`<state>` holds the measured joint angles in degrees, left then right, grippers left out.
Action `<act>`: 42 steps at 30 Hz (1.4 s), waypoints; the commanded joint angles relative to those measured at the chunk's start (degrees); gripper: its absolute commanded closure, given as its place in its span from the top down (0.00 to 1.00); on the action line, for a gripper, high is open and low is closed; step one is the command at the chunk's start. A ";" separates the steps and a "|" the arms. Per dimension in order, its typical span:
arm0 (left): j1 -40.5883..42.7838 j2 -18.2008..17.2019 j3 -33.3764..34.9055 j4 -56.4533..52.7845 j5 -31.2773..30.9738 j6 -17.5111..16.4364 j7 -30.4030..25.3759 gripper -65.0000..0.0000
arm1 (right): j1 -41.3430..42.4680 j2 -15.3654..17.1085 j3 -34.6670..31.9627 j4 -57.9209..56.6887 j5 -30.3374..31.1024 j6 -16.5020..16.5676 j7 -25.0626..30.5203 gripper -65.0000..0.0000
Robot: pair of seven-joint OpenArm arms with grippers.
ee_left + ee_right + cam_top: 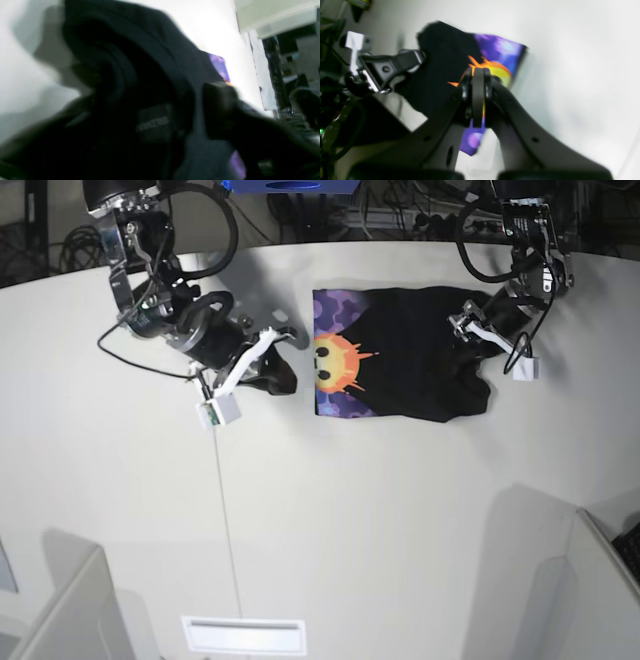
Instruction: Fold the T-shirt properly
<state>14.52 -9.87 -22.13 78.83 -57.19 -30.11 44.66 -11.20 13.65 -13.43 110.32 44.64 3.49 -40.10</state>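
Near the far edge of the white bench (330, 520), a little right of middle in the base view: the T-shirt (420, 360), lying flat as a partly folded dark block, print side showing along its left end, an orange-yellow sun face (333, 360) on purple. Right end of the cloth bunched and thicker, rumpled into folds. At that right end, the left gripper (468, 320), above the black fabric; in the left wrist view, heavily blurred, only dark folds filling the frame, a dark finger (220, 100) in front of the cloth, a sliver of purple print beyond it; whether the jaws are parted or pinching cloth cannot be told from this blur. Off the shirt's left end, just beside the printed edge and apart from it, the right gripper (283, 338), hanging above bare bench, a dark shadow under it. In the right wrist view, its two fingers pressed together tip to tip, fully closed with nothing between them, the sun print visible past the fingertips (478, 75). In that same view, the other arm's gripper at the shirt's far black edge.
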 commanded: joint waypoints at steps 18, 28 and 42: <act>-16.06 -19.01 40.37 0.87 2.64 11.60 3.29 0.00 | -15.13 0.64 31.06 1.11 0.59 0.60 1.20 0.00; -33.29 -21.38 65.87 0.95 13.45 11.25 3.29 0.00 | -21.19 0.20 38.00 0.84 0.50 0.60 1.20 0.00; -37.69 -15.23 72.72 0.95 49.76 -9.89 2.76 0.00 | -25.59 -7.45 43.63 0.67 -2.14 0.60 1.28 0.00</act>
<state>-23.86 -24.84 49.84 80.90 -12.60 -40.84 42.39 -36.40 5.72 29.87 110.24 41.95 3.68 -40.01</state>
